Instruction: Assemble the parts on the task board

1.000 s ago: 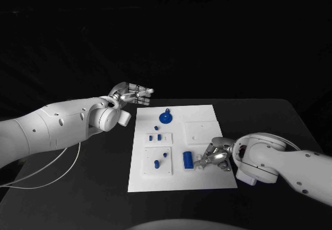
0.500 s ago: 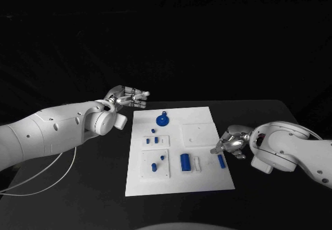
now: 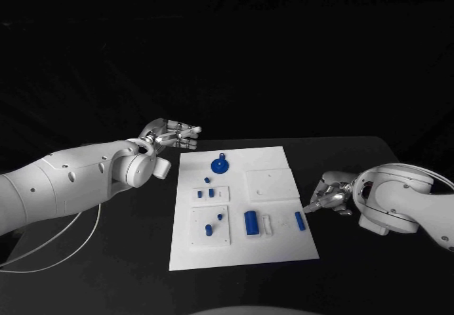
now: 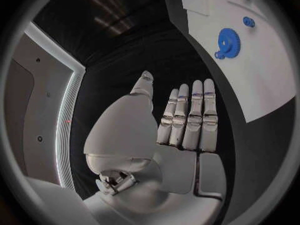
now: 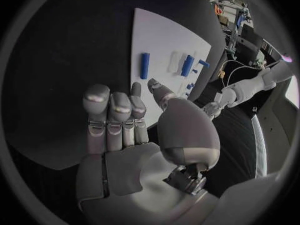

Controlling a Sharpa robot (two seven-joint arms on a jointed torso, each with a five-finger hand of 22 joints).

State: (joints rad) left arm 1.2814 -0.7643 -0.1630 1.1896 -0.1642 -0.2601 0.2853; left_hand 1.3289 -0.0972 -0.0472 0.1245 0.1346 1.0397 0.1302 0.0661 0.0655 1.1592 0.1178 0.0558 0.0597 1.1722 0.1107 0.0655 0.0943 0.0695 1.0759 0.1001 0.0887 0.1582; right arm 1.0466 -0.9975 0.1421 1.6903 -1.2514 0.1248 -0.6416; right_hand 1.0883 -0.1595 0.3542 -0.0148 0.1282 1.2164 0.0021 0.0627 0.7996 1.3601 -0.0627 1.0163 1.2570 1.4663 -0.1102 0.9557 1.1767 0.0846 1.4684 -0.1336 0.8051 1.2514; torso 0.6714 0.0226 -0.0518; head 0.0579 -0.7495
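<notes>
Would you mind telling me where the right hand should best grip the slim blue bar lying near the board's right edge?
Probably across its middle, from above: the slim blue bar lies flat on the white board, long sides free, with the right hand open beside it.

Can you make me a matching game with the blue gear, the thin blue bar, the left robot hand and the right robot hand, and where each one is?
Things:
1. blue gear
2. thin blue bar
3. left robot hand
4. right robot hand

Places:
A. beside the task board's right edge
B. past the board's far left corner
C. on the board's far end
D. near the board's right edge

Pairs: 1-C, 2-D, 3-B, 4-A
</notes>
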